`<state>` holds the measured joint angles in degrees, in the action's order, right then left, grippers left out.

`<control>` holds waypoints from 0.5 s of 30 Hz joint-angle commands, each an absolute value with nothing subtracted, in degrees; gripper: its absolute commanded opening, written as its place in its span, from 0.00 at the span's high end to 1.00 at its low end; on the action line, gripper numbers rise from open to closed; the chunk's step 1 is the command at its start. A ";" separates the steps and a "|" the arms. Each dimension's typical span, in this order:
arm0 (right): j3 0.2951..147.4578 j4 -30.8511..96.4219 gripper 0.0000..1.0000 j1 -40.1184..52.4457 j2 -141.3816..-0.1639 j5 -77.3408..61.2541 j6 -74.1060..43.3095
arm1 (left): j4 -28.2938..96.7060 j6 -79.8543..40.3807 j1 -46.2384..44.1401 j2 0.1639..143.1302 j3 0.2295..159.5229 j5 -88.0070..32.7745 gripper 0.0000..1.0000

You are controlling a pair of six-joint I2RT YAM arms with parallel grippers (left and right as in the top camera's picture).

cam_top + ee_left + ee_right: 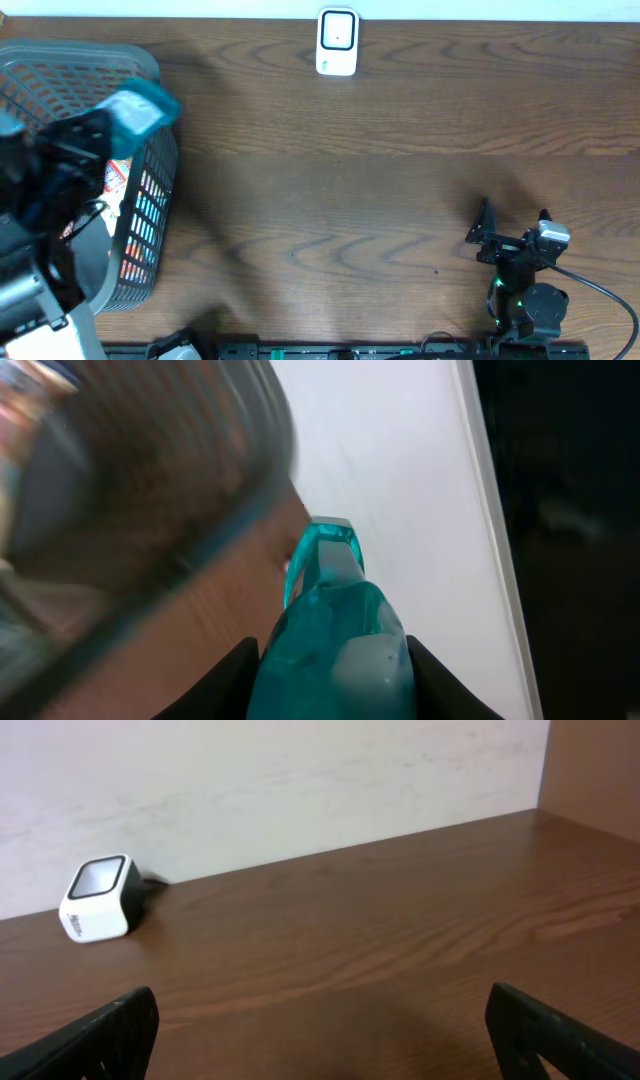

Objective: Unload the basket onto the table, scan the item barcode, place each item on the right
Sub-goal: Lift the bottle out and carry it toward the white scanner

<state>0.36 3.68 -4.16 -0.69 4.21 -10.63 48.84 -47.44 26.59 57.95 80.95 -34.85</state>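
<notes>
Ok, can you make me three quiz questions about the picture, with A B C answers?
1. Where is the scanner? A: at the table's far edge. B: on a shelf. C: on the floor.
2. What colour is the item in the left gripper? A: red. B: teal. C: yellow.
3. How is the right gripper? A: open, empty. B: shut on the scanner. C: shut on a cup.
Answers: A, the overhead view shows it there; B, teal shows between its fingers; A, its fingers stand apart, nothing between.

Matt wood table point(400, 180); plastic mesh basket point(100, 50); glossy plastic scanner point(337, 42); translucent teal plastic item point(145, 108).
</notes>
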 commanded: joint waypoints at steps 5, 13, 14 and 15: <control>0.32 3.95 0.01 -4.08 -0.38 3.92 -10.02 | 47.00 -47.18 7.03 63.66 82.67 -33.01 0.62; 0.32 3.95 0.01 -4.08 -0.38 3.92 -10.02 | 47.03 -40.69 -13.61 74.74 82.67 -18.52 0.62; 0.32 3.95 0.01 -4.08 -0.38 3.92 -10.02 | 47.00 -40.62 -15.66 76.18 82.67 -16.40 0.62; 0.32 3.95 0.01 -4.08 -0.38 3.92 -10.02 | 46.94 -40.45 -17.63 77.60 82.67 -14.31 0.62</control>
